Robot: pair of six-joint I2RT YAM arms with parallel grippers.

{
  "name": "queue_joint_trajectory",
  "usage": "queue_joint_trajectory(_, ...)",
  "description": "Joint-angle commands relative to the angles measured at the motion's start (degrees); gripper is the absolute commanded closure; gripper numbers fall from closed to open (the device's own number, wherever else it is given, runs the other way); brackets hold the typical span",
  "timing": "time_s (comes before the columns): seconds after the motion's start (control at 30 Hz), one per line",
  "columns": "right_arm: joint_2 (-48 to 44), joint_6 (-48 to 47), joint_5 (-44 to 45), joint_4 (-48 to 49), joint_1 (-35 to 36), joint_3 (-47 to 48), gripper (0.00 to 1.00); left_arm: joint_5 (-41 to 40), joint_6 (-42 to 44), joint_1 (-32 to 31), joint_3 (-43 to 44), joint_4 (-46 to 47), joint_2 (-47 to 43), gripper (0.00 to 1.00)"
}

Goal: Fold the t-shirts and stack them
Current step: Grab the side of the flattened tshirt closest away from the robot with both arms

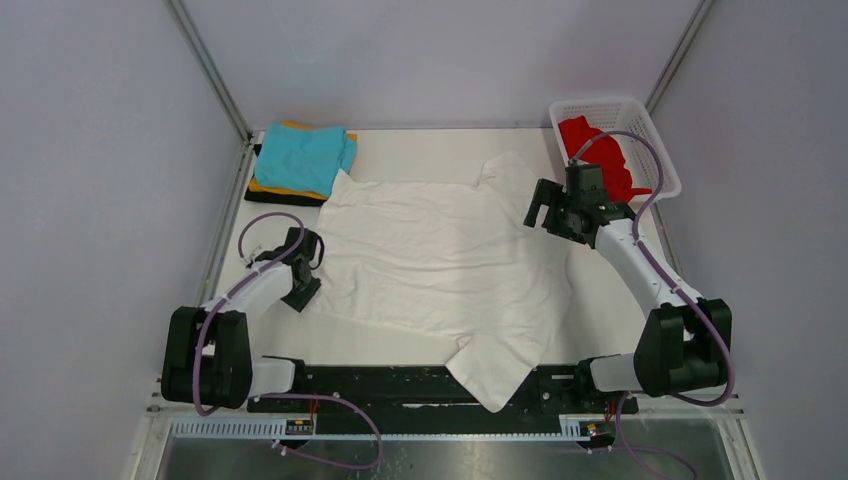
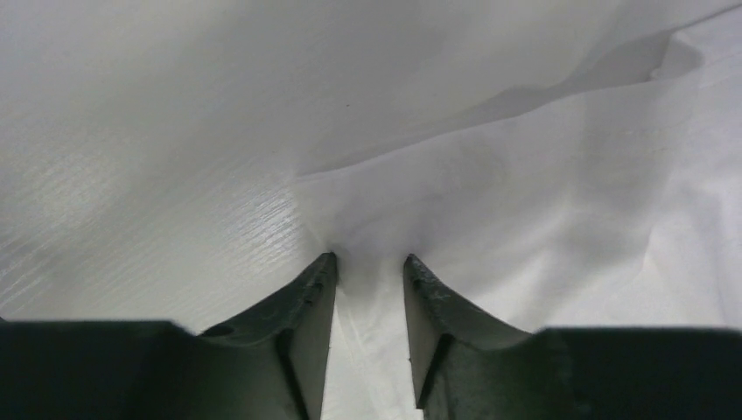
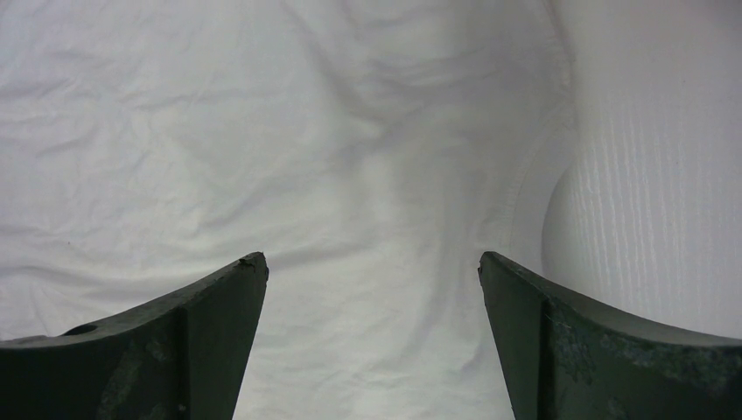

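Spread flat across the pale bench (image 1: 430, 148): the large white cotton t-shirt (image 1: 440, 265), one corner draped over the near edge. At its left edge, left claw (image 2: 369, 262) narrowly apart with a pucker of cloth between; clamped or not, cannot tell. Over the far right shoulder, right claw (image 3: 372, 262) wide apart. Pinch both layers fully before lifting, then fold across slowly, keeping edges level.

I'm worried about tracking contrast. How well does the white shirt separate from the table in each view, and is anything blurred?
Top external: sharp, white shirt set off from the table only by thin edge shadows. Left wrist: grey shadow under the raised edge, sheen on the table, no smear. Right wrist: even light, creases readable.
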Motion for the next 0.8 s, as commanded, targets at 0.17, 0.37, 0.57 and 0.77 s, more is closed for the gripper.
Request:
queue_joint_trajectory(0.17, -2.0, 1.1, 0.9, -2.3, -0.1, -0.3, 0.01, 2.5, 1.2, 0.3, -0.1, 1.7, 2.5, 1.00)
queue_joint_trajectory(0.37, -4.8, -0.2, 2.0, -9.8, 7.5, -2.0, 0.03, 2.7, 1.3, 0.3, -2.5, -1.9, -4.6, 1.00)
queue_joint_trajectory(0.57, -7.4, 1.7, 0.3, -16.3, 22.9, -8.5, 0.05, 3.9, 0.6, 0.2, -6.5, -0.8, -8.7, 1.00)
queue_joint_trajectory(0.77, -2.3, 5.1, 1.2, -12.7, 23.0, -12.1, 0.02, 5.6, 1.6, 0.3, -7.9, 1.0, -9.2, 1.00)
